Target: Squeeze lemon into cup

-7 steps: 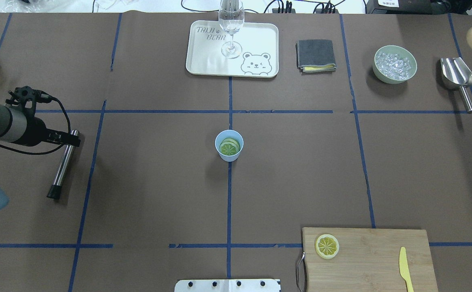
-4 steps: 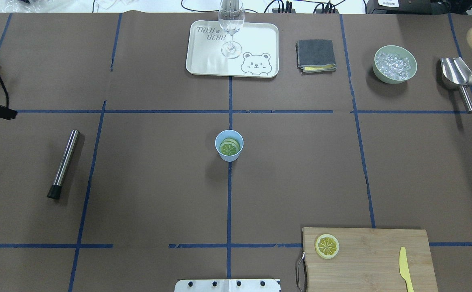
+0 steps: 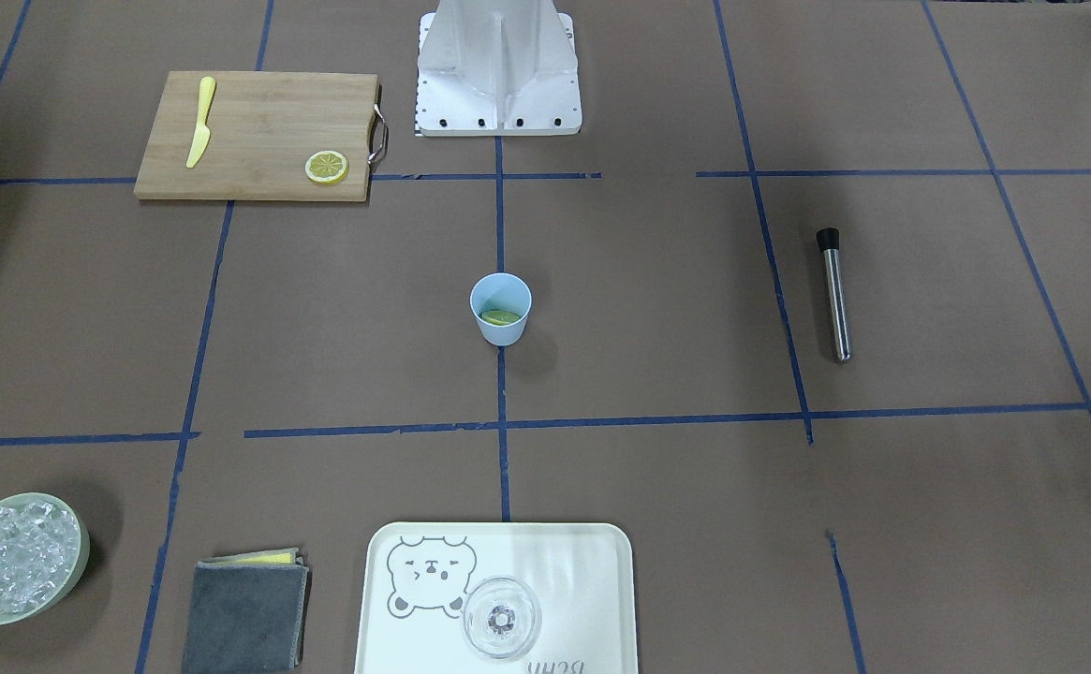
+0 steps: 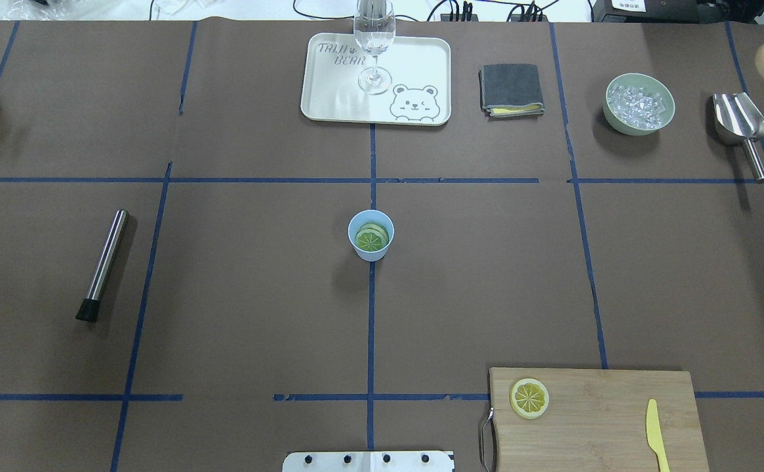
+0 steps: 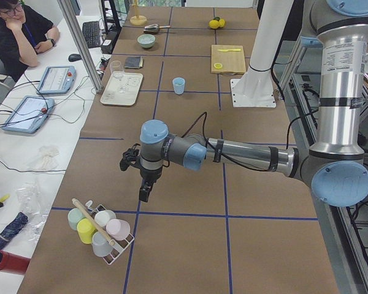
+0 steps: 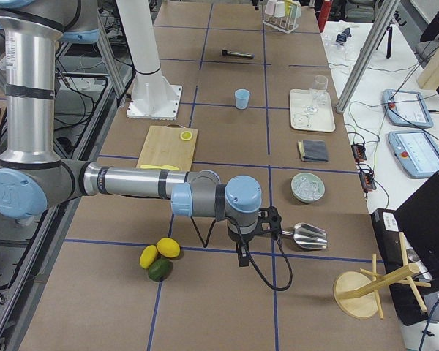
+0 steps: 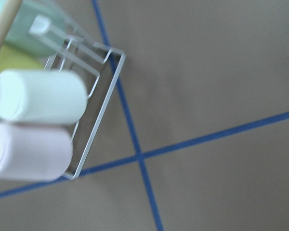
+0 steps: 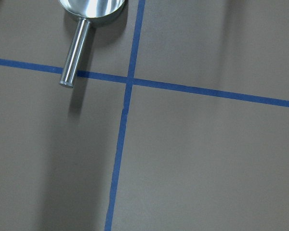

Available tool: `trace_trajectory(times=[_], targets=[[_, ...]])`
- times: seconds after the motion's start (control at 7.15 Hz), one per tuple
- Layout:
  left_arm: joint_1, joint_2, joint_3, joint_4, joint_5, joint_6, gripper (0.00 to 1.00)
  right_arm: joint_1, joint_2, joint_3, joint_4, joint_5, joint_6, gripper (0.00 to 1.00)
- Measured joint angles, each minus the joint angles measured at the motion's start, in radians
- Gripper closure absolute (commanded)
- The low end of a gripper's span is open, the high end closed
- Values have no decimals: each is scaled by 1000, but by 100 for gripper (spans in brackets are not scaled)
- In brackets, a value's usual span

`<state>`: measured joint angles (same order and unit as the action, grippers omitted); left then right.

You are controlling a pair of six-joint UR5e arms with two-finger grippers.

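Observation:
The light blue cup (image 4: pixel 372 256) stands at the table's middle and holds two greenish citrus slices (image 4: pixel 371 239). It also shows in the front-facing view (image 3: pixel 503 331). The yellow lemon slice (image 4: pixel 530 398) lies flat on the far left corner of the wooden cutting board (image 4: pixel 604 419), far from the cup. My left gripper (image 5: pixel 145 193) shows only in the exterior left view, far off to the left above a cup rack (image 5: pixel 101 229); it is open. My right gripper (image 6: pixel 241 256) shows only in the exterior right view, beside the metal scoop (image 6: pixel 307 235); it is open.
A steel muddler (image 4: pixel 103 262) lies at the left. A tray (image 4: pixel 329 98) with a wine glass (image 4: pixel 374 46), a grey cloth (image 4: pixel 511 88), a green bowl of ice (image 4: pixel 639 103) and the scoop (image 4: pixel 740 124) line the far side. A yellow knife (image 4: pixel 655 426) lies on the board.
My left arm has drawn back leftwards from over the muddler and has left the overhead view. The muddler, cup and lemon slice have not moved.

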<state>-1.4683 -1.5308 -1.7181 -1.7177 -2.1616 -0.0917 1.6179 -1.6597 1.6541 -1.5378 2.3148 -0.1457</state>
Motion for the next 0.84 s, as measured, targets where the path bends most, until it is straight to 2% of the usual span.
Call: trace_trajectory(times=[0.28,0.42,0.84], targets=[[-70,36,-21,34,-149,4,0,-1,0,0,1,0,0,0],[-77,46,-30,36,-188,3,0,-1,0,0,1,0,0,0],[-80,49,-36,39,-207,1,0,-1,-1,-3,2,4,3,0]])
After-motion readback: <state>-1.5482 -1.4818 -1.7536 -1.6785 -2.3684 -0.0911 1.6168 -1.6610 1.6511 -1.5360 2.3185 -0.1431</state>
